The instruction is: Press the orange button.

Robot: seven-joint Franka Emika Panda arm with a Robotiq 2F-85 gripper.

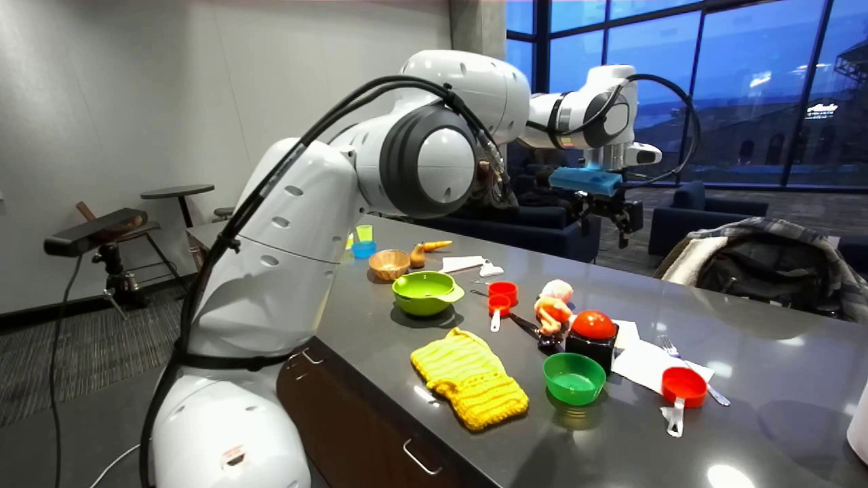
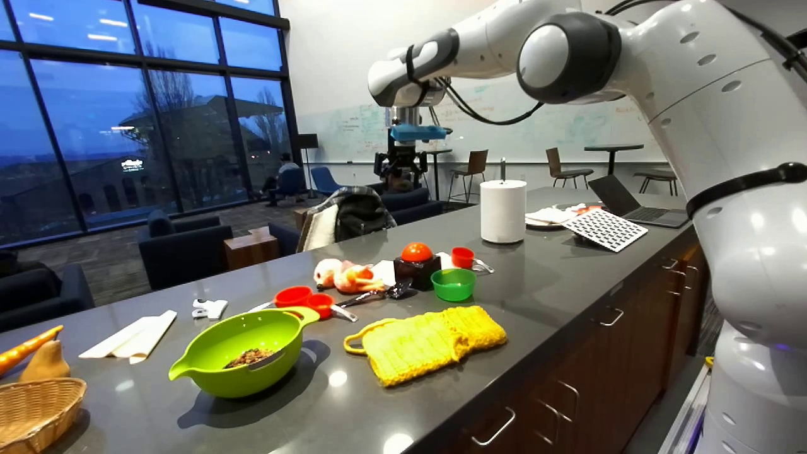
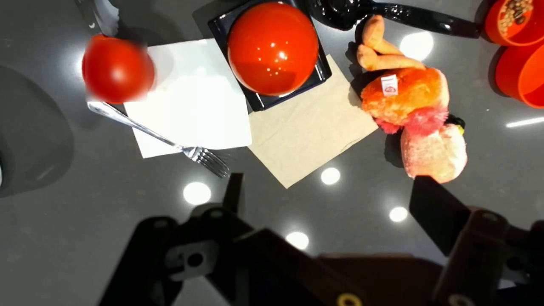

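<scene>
gripper (image 3: 329, 182): fingers (image 3: 437, 212) spread wide apart, nothing between them; in both exterior views it hangs well above the desk (image 2: 542, 277). orange button (image 3: 273, 49): round, seated on a square black housing (image 2: 417, 273) on the desk, with the plush toy (image 3: 406, 100) near it. governing relation: the button lies lower than the gripper and not directly under it. in the wrist view it sits past the fingertips, by the upper edge, a little off their midline toward the fork (image 3: 159, 136). read against the exterior views, that direction appears to run back toward the robot base (image 1: 217, 417), the gripper standing beyond the button toward the windows (image 1: 739, 41). being round, the button offers no long axis; finger alignment should matter little. move judged due: retract that way, centre above the button, then descend, preferably with the fingers brought together. a straight drop from here would probably miss.
</scene>
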